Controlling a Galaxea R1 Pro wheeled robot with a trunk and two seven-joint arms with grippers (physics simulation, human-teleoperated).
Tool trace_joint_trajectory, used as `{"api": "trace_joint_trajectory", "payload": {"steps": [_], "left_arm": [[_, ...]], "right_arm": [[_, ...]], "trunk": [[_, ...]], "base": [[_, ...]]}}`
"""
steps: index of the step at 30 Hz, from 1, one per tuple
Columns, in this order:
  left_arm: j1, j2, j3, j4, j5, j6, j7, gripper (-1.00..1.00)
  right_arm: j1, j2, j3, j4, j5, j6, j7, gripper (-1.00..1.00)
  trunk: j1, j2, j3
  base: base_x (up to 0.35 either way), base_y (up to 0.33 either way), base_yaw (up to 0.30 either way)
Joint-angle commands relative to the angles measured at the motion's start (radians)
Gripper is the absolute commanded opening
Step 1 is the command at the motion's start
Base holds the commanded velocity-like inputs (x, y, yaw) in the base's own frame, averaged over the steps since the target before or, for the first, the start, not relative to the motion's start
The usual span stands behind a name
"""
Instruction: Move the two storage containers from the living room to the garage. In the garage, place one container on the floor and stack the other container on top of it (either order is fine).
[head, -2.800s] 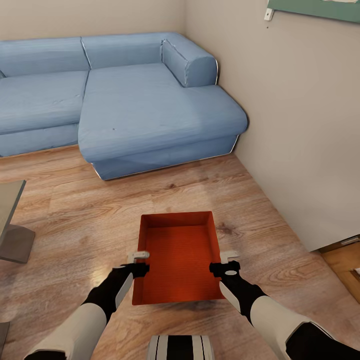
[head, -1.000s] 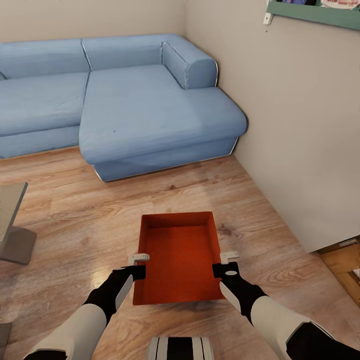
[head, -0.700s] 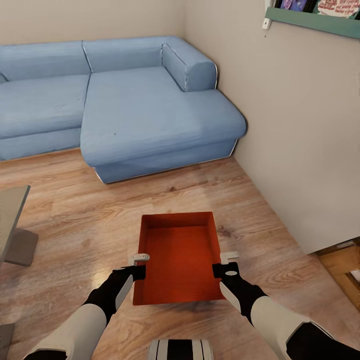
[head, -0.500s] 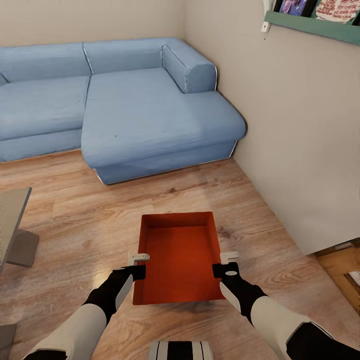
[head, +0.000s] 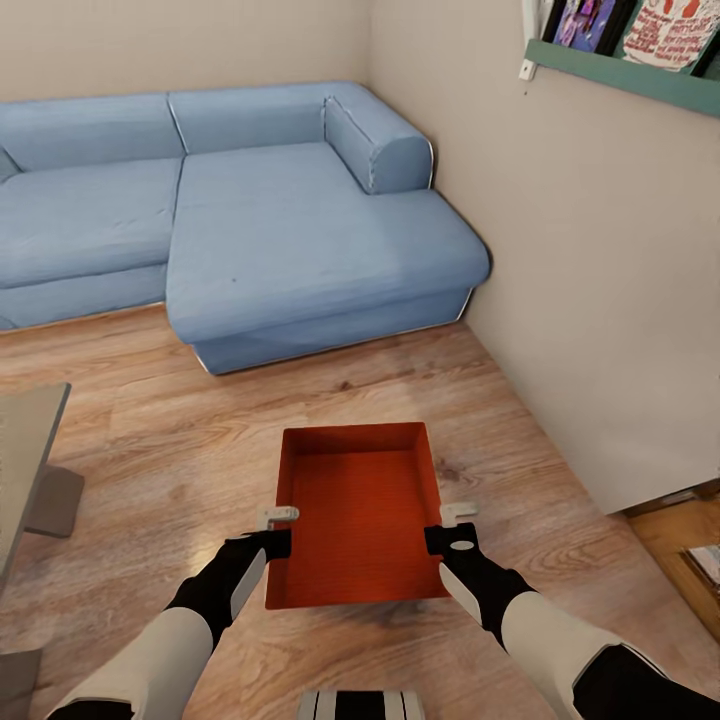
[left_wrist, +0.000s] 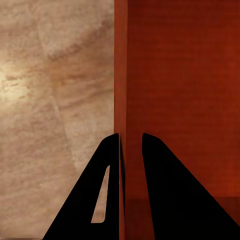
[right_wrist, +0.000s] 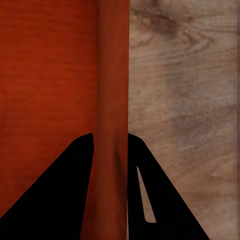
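Container: you hold one orange-red storage container (head: 358, 515) in front of you, open side up, its ribbed inner base showing; a soft shadow lies on the planks under its near edge.
Left gripper: your left gripper (head: 277, 531) sits at the container's left long wall, near the close end. In the left wrist view the two dark fingers (left_wrist: 107, 190) straddle that wall (left_wrist: 131, 100), one inside and one outside, pressed against it, so the jaws are clamped on the container.
Right gripper: your right gripper (head: 452, 527) mirrors it on the right long wall. In the right wrist view the fingers (right_wrist: 75, 190) sit on either side of the wall (right_wrist: 113, 90) and touch it, so these jaws are also clamped on the container.
Arms: both forearms, black and white, reach forward from the lower corners of the head view, level with each other.
Floor: light wood plank floor (head: 180, 440) lies under and around the container.
Sofa: a blue corner sofa (head: 250, 210) stands ahead, well apart from the container, its chaise end against the beige wall (head: 590, 300) on your right.
Shelf: a green shelf (head: 630, 75) on that wall carries upright pictures or books; you cannot read them.
Table: a grey table edge and its base (head: 45, 480) show at your left.
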Motion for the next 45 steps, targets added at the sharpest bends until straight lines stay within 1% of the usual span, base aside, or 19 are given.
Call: {"api": "trace_joint_trajectory", "payload": {"steps": [1, 45], "left_arm": [[0.001, 0.001, -0.003, 0.005, -0.002, 0.006, 0.013, -1.00], [0.001, 0.001, -0.003, 0.005, -0.002, 0.000, 0.013, -1.00]], "right_arm": [[-0.001, -0.001, -0.005, -0.018, 0.014, 0.007, -0.006, -1.00], [-0.001, -0.001, -0.005, -0.019, 0.014, 0.009, -0.006, -1.00]], "trunk": [[-0.004, 0.007, 0.003], [-0.173, 0.315, 0.141]], "base": [[0.000, 0.000, 0.000], [0.000, 0.000, 0.000]]}}
